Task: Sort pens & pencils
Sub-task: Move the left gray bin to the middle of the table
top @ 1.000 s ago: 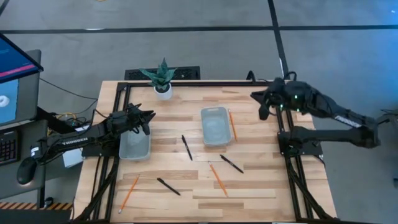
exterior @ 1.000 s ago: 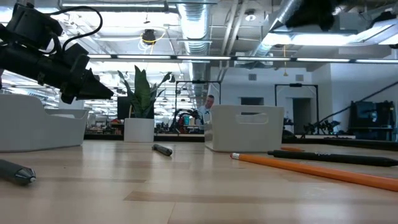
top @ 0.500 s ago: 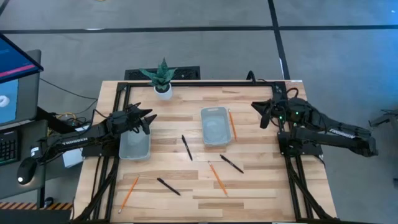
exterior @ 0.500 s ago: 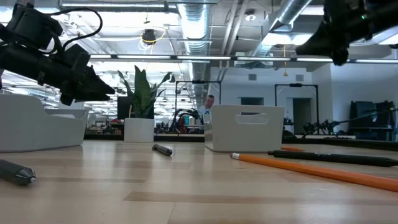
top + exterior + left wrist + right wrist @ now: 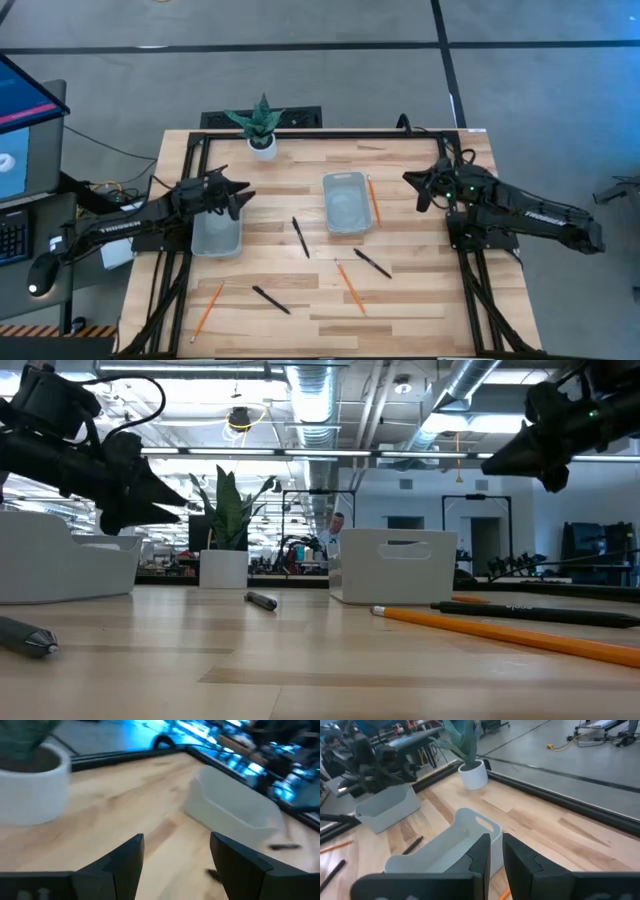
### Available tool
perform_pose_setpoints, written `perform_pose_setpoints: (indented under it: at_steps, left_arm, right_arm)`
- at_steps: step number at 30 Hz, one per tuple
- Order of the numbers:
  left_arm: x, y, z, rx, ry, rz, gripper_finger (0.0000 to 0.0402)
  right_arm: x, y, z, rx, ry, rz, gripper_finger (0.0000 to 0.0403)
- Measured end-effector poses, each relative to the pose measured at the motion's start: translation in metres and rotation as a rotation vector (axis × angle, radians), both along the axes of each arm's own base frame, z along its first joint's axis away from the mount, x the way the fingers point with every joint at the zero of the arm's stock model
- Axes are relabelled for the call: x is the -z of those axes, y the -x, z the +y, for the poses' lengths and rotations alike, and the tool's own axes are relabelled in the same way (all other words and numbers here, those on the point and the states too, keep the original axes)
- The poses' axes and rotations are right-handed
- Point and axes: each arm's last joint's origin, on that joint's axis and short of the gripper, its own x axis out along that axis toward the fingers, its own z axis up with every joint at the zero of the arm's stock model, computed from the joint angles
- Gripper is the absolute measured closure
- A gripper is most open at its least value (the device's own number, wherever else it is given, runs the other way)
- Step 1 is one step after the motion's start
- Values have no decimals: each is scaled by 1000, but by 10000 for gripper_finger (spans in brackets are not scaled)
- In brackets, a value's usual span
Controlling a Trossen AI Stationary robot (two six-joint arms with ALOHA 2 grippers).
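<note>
Three black pens lie flat on the wooden table: one point(image 5: 300, 237) between the bins, one point(image 5: 372, 263) right of centre, one point(image 5: 270, 299) near the front. Three orange pencils also lie flat: one point(image 5: 373, 200) along the right side of the middle white bin point(image 5: 345, 203), one point(image 5: 350, 287) at centre front, one point(image 5: 207, 308) at front left. My left gripper point(image 5: 243, 198) point(image 5: 175, 865) hovers open over the far end of the left white bin point(image 5: 215, 235). My right gripper point(image 5: 410, 183) point(image 5: 496, 855) hangs shut in the air, right of the middle bin, holding nothing.
A potted plant point(image 5: 260, 125) stands at the table's far edge, left of centre. Black frame rails point(image 5: 330, 133) run along the table's far, left and right sides. A monitor point(image 5: 20, 130) stands off the table to the left. Bare wood lies between the scattered pens and pencils.
My right gripper has come down from high above the table's right side and drawn a little toward the near edge, rolling slightly, still shut. My left gripper has stayed above the left bin, rolled a little, and its fingers have spread open.
</note>
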Motion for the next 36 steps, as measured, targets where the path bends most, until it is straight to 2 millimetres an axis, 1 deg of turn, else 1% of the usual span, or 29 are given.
perform_pose_setpoints:
  at_steps: [3,8,13,17,20,23,28,32,36]
  left_arm:
    - [-14,-2,-1,45,-16,-66,183]
    - [-34,-3,0,47,-32,-125,183]
    - [-57,-2,-1,64,-176,-129,183]
    - [-84,1,-1,59,-262,-105,186]
    - [-103,5,-2,55,-279,24,190]
    - [-115,6,-1,29,-232,226,193]
    - [-134,-2,3,75,-183,412,194]
    - [-142,-13,7,137,-163,562,194]
    - [-137,-23,11,187,-133,766,194]
  right_arm:
    - [0,0,0,1,0,0,332]
    - [0,0,0,1,0,0,332]
    - [0,0,0,1,1,0,332]
    - [0,0,0,1,1,0,332]
    - [0,0,0,1,1,0,332]
    - [0,0,0,1,1,0,332]
    - [0,0,0,1,1,0,332]
    - [0,0,0,1,1,0,332]
    - [0,0,0,1,1,0,332]
